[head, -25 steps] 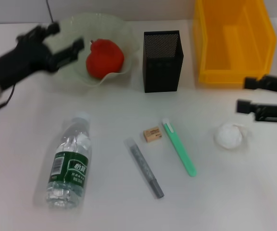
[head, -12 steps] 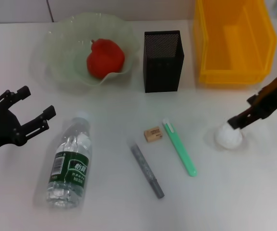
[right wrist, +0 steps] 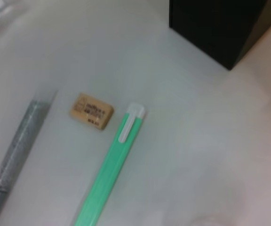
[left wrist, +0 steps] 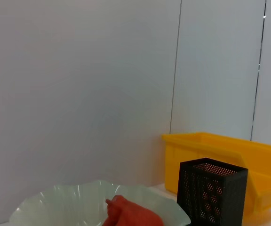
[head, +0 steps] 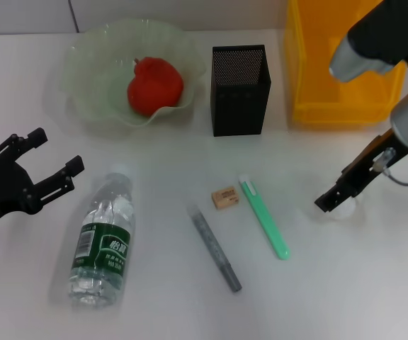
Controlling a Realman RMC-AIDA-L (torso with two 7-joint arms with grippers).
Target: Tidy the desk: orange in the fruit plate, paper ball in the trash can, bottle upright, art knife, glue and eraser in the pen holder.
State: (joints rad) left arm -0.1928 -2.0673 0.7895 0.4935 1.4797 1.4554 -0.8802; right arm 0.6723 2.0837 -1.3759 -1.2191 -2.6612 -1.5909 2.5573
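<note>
The head view takes in part of the white desk [head: 154, 312]. The left gripper [head: 44, 164] hovers at the left edge, its black fingers spread wide with nothing between them, just left of the bottle [head: 103, 237]. That bottle is clear plastic with a green label and lies on its side, cap pointing far. The right gripper [head: 335, 198] is down on the right side where the paper ball sat; the ball is hidden beneath it, and whether its fingers have closed I cannot tell.

Between the two grippers lie a grey glue stick [head: 216, 248], a small tan eraser [head: 224, 197] and a slim green art knife [head: 264, 217], eraser and knife just beside each other. Far from them stands the black mesh pen holder [head: 239, 88], square and upright. To its left the orange [head: 154, 85] sits in a wavy pale-green glass plate [head: 91, 92]; to its right is a yellow plastic bin [head: 342, 60].

The left wrist view shows the grey wall panels [left wrist: 79, 84] behind plate and bin. The right wrist view shows print on the eraser and the knife's white end.
</note>
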